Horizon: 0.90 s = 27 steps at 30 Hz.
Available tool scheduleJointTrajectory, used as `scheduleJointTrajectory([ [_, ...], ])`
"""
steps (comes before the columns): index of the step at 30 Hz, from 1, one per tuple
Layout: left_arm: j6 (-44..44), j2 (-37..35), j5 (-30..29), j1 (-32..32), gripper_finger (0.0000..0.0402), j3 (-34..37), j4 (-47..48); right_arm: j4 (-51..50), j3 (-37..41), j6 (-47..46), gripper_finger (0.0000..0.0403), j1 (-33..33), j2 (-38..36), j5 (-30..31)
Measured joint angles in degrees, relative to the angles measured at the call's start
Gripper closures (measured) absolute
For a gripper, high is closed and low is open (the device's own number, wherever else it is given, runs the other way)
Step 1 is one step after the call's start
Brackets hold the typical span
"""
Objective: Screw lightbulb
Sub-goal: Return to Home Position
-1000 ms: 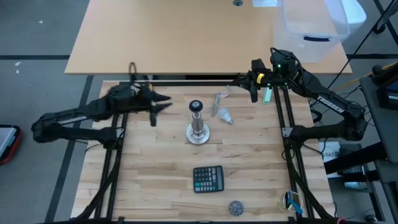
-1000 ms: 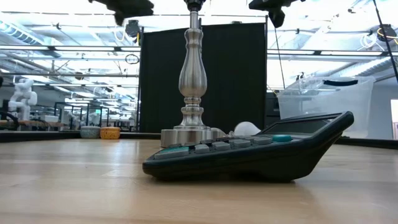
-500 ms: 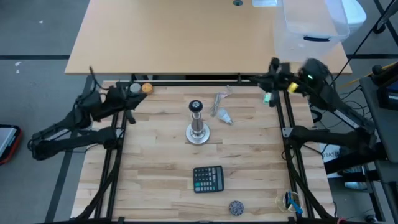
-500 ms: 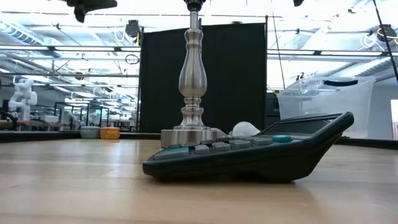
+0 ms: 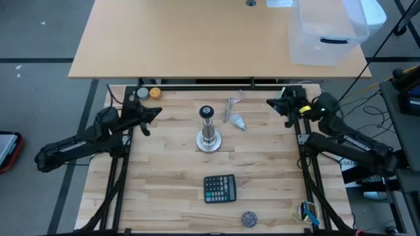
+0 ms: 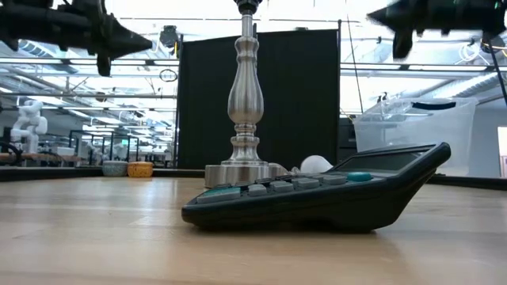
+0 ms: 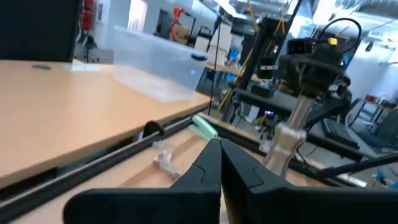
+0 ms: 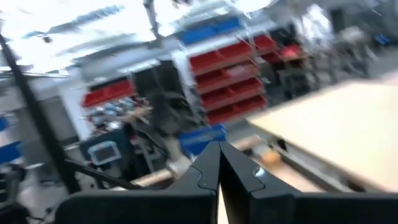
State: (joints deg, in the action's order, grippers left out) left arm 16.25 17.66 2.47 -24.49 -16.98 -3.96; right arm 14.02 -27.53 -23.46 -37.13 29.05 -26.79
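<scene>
While both arms hang over the table's far side, one left and one right, I see the lightbulb (image 5: 238, 122) lying on its side on the wood tabletop (image 5: 164, 170). It is just right of the lamp stand (image 5: 209, 128), not in its socket. The left gripper (image 5: 155, 113) and right gripper (image 5: 271, 103) each press their fingers together on nothing. My worry is that the smooth, frosted globe lies loose, so a jolt could roll it. The tall, polished metal stand looks tippable if an arm clips it. A dark plastic calculator (image 5: 220, 188) sits nearer.
</scene>
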Motion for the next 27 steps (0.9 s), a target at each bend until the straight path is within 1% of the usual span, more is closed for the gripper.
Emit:
scheduleJointTrajectory([
  [3, -0.2, 0.5, -0.1, 0.0, 0.0401, 1.2, -0.1, 0.9, 4.7, -1.1, 0.0403, 0.0, -0.4, 2.3],
  [6, -0.5, 0.7, -1.2, 0.0, 0.0401, 3.7, -1.1, 6.9, 9.6, -1.7, 0.0403, 0.0, -0.4, 3.2],
  [9, -0.1, 0.8, -1.5, 0.0, 0.0401, 7.1, -6.3, 13.5, 14.3, -2.6, 0.0403, 0.0, -0.2, 4.4],
  [12, 0.0, 0.8, -2.1, 0.0, 0.0401, 10.5, -11.8, 15.5, 17.0, -1.2, 0.0403, 0.0, -0.2, 4.4],
  [14, -0.9, 0.7, -2.6, 0.0, 0.0401, 12.1, -13.1, 15.0, 17.9, 1.5, 0.0403, 0.0, -0.2, 3.7],
  [19, -7.1, 0.7, -2.4, 0.0, 0.0401, 13.8, -13.3, 13.0, 18.9, 10.2, 0.0403, 0.0, -0.2, -0.6],
  [23, -11.1, 0.7, -1.9, 0.4, 0.0401, 15.0, -13.9, 6.5, 19.7, 18.9, 0.0403, 0.0, -1.0, 0.7],
  [27, -14.6, 0.7, -1.7, 1.8, 0.0402, 16.5, -15.9, 5.9, 22.5, 24.6, 0.0403, 0.1, -3.8, 1.2],
])
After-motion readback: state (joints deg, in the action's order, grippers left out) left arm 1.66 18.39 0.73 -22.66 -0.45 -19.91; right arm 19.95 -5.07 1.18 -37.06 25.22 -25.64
